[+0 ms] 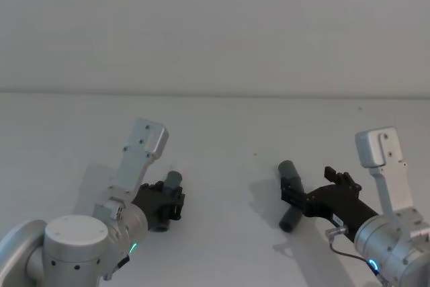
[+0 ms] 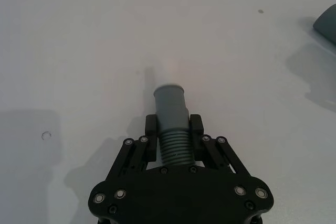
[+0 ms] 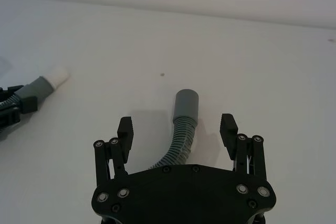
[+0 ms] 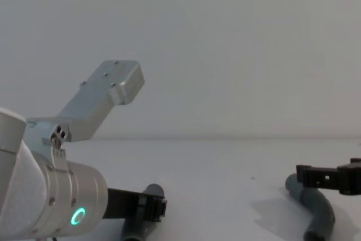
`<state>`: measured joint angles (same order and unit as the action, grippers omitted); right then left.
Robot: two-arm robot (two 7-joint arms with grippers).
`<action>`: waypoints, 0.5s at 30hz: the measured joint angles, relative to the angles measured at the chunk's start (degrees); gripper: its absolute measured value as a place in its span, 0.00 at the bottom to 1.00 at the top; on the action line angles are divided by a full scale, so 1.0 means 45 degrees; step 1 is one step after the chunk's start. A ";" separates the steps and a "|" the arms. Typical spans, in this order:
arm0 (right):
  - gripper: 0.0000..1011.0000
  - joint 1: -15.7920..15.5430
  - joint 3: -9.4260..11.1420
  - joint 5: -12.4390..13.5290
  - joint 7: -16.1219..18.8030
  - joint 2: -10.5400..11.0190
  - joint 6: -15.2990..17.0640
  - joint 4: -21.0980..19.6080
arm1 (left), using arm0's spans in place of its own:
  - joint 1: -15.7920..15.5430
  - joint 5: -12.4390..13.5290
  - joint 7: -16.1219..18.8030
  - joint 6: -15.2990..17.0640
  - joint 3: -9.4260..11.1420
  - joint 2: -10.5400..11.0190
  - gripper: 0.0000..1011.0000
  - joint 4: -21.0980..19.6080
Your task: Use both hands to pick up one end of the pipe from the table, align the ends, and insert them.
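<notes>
Toward the near edge of the counter (image 1: pixel 215 132): the pipe (image 3: pixel 181 135). Probably light, floppy along the ribs and stiffer at the cuffs, so best gripped just behind a cuff. Left pincer (image 2: pixel 174 127), nearer the left edge, clamped on the ribs behind the white-tipped cuff (image 2: pixel 170 106). Right pincer (image 3: pixel 177 127), nearer the right edge, spread wide astride the ribs behind the plain socket cuff (image 3: pixel 186 103), clear of both.
</notes>
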<state>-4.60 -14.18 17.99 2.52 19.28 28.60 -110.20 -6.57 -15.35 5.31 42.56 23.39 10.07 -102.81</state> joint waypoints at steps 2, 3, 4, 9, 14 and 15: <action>0.99 0.0075 -0.0022 -0.0009 0.0024 -0.0026 0.0044 0.0091 | 0.0000 0.0000 0.0000 0.0000 0.0001 0.0001 0.35 0.0000; 0.99 0.0154 -0.0049 -0.0027 0.0053 -0.0049 0.0077 0.0188 | 0.0000 0.0000 0.0000 0.0000 0.0000 0.0000 0.35 0.0000; 0.99 0.0196 -0.0059 -0.0041 0.0069 -0.0062 0.0095 0.0242 | 0.0000 0.0000 0.0000 0.0000 0.0000 0.0000 0.35 0.0000; 0.99 0.0484 -0.0134 -0.0134 0.0172 -0.0135 0.0151 0.0652 | 0.0000 0.0000 0.0000 0.0000 0.0000 0.0001 0.35 0.0000; 0.99 0.0725 -0.0192 -0.0217 0.0242 -0.0196 0.0160 0.1011 | 0.0000 0.0000 0.0000 0.0000 0.0001 0.0000 0.35 0.0000; 0.99 0.0811 -0.0212 -0.0250 0.0265 -0.0228 0.0160 0.1137 | 0.0000 0.0000 0.0001 0.0000 0.0000 0.0001 0.35 0.0000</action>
<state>-0.95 -15.14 16.86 3.71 18.25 29.32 -105.08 -6.57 -15.35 5.32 42.56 23.39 10.07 -102.80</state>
